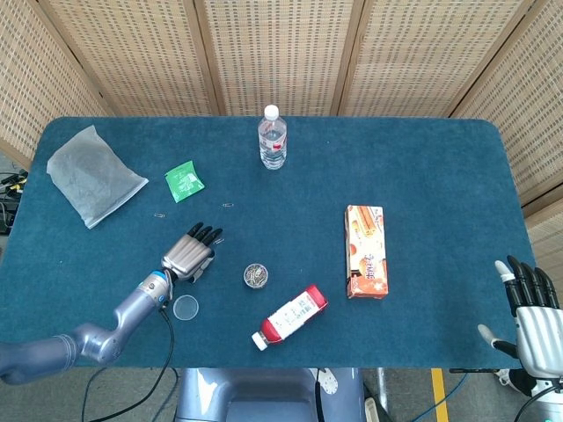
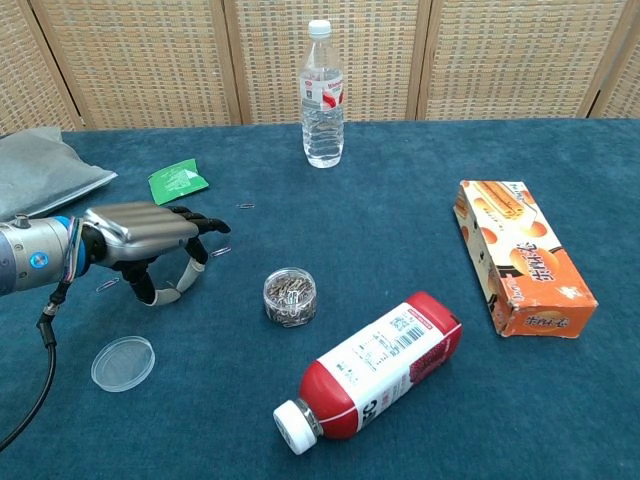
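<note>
My left hand (image 1: 187, 254) (image 2: 140, 235) arches palm-down over the blue cloth, left of a small round jar of paper clips (image 1: 255, 275) (image 2: 289, 296). Its thumb and one finger curl toward each other on the cloth where a loose paper clip lay; the clip is hidden between them. Another loose clip (image 2: 221, 251) lies just beyond the fingertips, and a third (image 2: 106, 285) beside the wrist. The jar's clear lid (image 1: 185, 307) (image 2: 123, 363) lies near the forearm. My right hand (image 1: 530, 312) hangs off the table's near right corner, fingers spread, holding nothing.
A red-and-white bottle (image 1: 290, 316) (image 2: 375, 370) lies on its side near the front edge. An orange biscuit box (image 1: 366, 251) (image 2: 520, 255) lies right of centre. A water bottle (image 1: 273, 139) stands at the back, with a green sachet (image 1: 184, 181) and grey bag (image 1: 92, 174) at the left.
</note>
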